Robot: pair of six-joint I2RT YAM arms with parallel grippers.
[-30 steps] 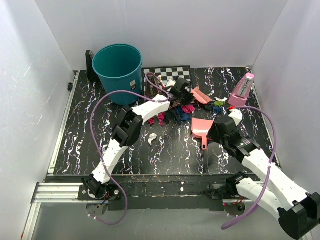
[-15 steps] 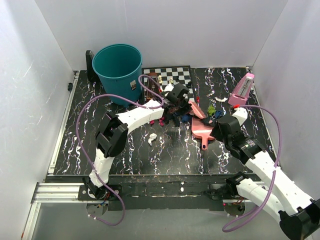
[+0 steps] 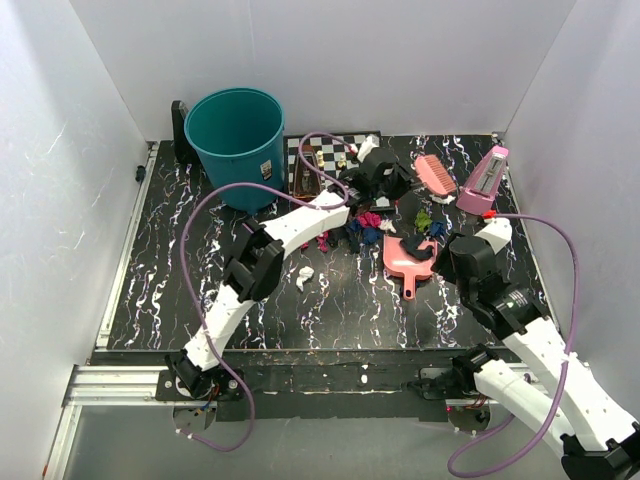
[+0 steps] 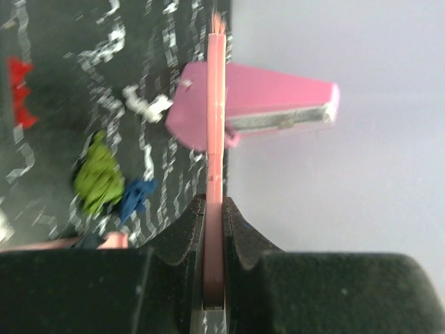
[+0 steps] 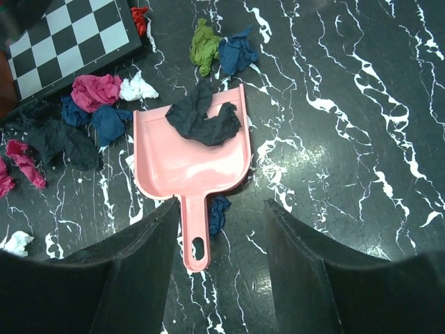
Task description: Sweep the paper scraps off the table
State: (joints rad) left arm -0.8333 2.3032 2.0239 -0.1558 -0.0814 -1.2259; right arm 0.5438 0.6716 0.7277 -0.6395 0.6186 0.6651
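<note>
Paper scraps lie in a heap [image 3: 362, 226] mid-table; magenta [image 5: 94, 90], white [image 5: 137, 89], green [image 5: 204, 45] and blue [image 5: 236, 50] ones show in the right wrist view. A dark scrap [image 5: 205, 118] lies in the pink dustpan [image 5: 188, 163], which sits flat on the table [image 3: 180, 270]. A blue scrap [image 5: 217, 212] lies by the pan's handle. My right gripper [image 5: 221, 209] is open above the handle, not gripping it. My left gripper [image 4: 215, 229] is shut on the pink brush [image 3: 433, 173], held raised at the back right.
A teal bin [image 3: 237, 130] stands at the back left. A chessboard [image 3: 335, 150] with pieces lies at the back. A pink metronome-shaped object [image 3: 483, 180] stands at the back right. A lone white scrap [image 3: 305, 277] lies left of the dustpan.
My left gripper swept the brush through the scraps toward the dustpan, then lifted it to the back right. A dark scrap now lies in the pan. The right arm drew back slightly.
</note>
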